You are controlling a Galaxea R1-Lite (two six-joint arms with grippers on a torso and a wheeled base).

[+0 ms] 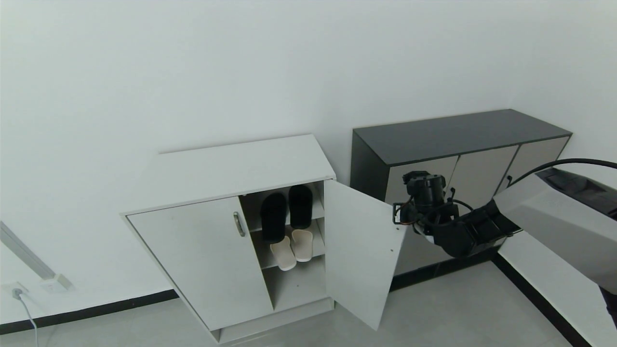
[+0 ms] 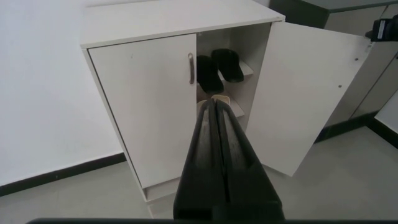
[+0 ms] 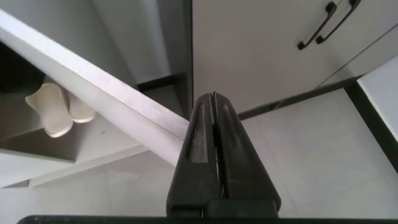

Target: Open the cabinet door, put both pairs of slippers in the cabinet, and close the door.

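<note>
Head view: the cabinet door (image 1: 361,250) stands open, its long axis upright. Black slippers (image 1: 287,209) and cream slippers (image 1: 291,248) lie lengthwise on inner shelves.
Left wrist view: left tool (image 2: 214,106) clenched, empty.
Right wrist view: right tool (image 3: 214,99) clenched, empty, beside the door's free edge. The panel is probably stiff and light, best pushed there.

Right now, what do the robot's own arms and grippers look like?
The right arm has a white, boxy shell ending in a black wrist cluster with thin looping wires; a thick black cable arcs over it. The left gripper and right gripper are matte black, each with two long flat fingers tapering toward the tip.
</note>
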